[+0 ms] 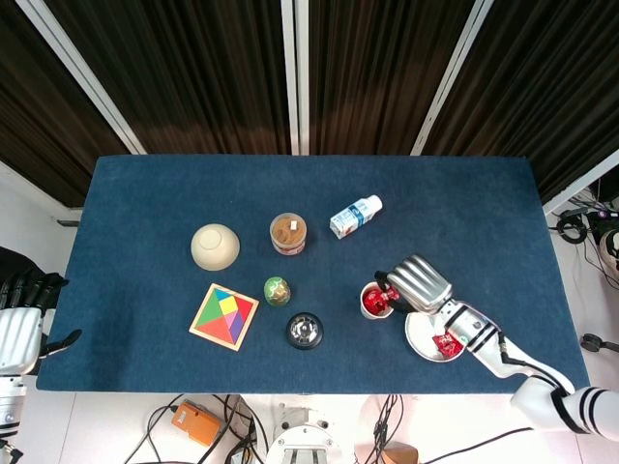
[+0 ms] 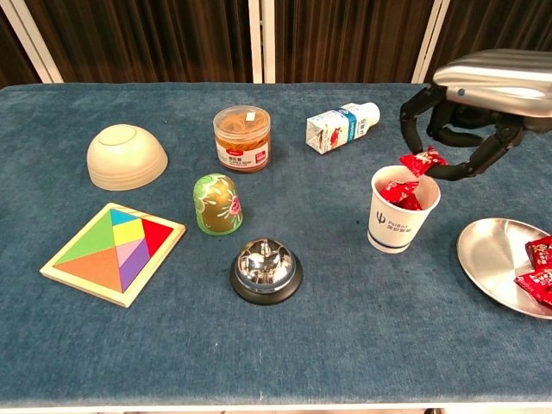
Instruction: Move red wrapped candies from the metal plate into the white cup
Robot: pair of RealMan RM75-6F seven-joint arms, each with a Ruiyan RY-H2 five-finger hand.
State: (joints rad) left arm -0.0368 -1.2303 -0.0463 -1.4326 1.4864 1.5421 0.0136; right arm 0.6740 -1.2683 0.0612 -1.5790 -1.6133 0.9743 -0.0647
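Observation:
A white paper cup [image 2: 403, 221] [image 1: 375, 302] stands right of centre with red wrapped candies [image 2: 398, 193] inside. My right hand [image 2: 483, 95] [image 1: 418, 282] hovers just above the cup's rim and pinches one red candy [image 2: 423, 162] between thumb and finger. The metal plate [image 2: 496, 259] [image 1: 422, 338] lies to the right of the cup with more red candies [image 2: 539, 269] [image 1: 447, 343] on its right side. My left hand [image 1: 19, 324] hangs off the table's left edge, holding nothing, fingers apart.
A silver call bell [image 2: 266, 269], a green painted egg [image 2: 217, 204], a tangram puzzle [image 2: 114, 253], an upturned beige bowl [image 2: 127, 156], a jar of rubber bands [image 2: 242, 138] and a small milk bottle [image 2: 341, 127] lie left of and behind the cup.

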